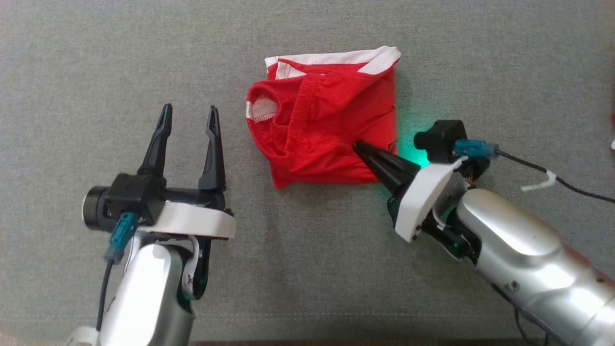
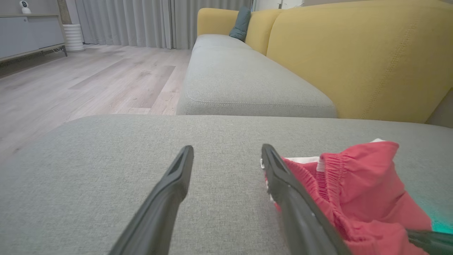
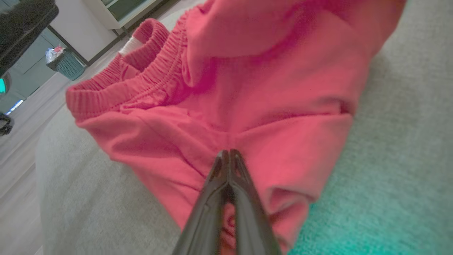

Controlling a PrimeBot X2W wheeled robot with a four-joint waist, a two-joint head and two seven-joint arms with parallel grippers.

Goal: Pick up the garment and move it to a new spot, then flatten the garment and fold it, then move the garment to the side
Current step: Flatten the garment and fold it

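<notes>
A red garment [image 1: 326, 120] with white trim and an elastic waistband lies folded into a rough square on the grey cushion [image 1: 307, 269]. My left gripper [image 1: 190, 108] stands open just left of the garment, nothing between its fingers; in the left wrist view [image 2: 227, 148] the garment [image 2: 361, 191] sits beside the right finger. My right gripper [image 1: 358, 144] is shut, its joined tips resting on the garment's lower right part. In the right wrist view the closed tips [image 3: 228, 152] lie against the red cloth [image 3: 247, 88], and no fabric is seen pinched between them.
The cushion's front edge [image 1: 307, 339] runs along the bottom of the head view. A yellow sofa back [image 2: 354, 53] rises behind the grey seat, with a teal pillow [image 2: 242, 23] far off. Wooden floor [image 2: 88, 78] lies to the left. A cable [image 1: 552, 180] trails from the right wrist.
</notes>
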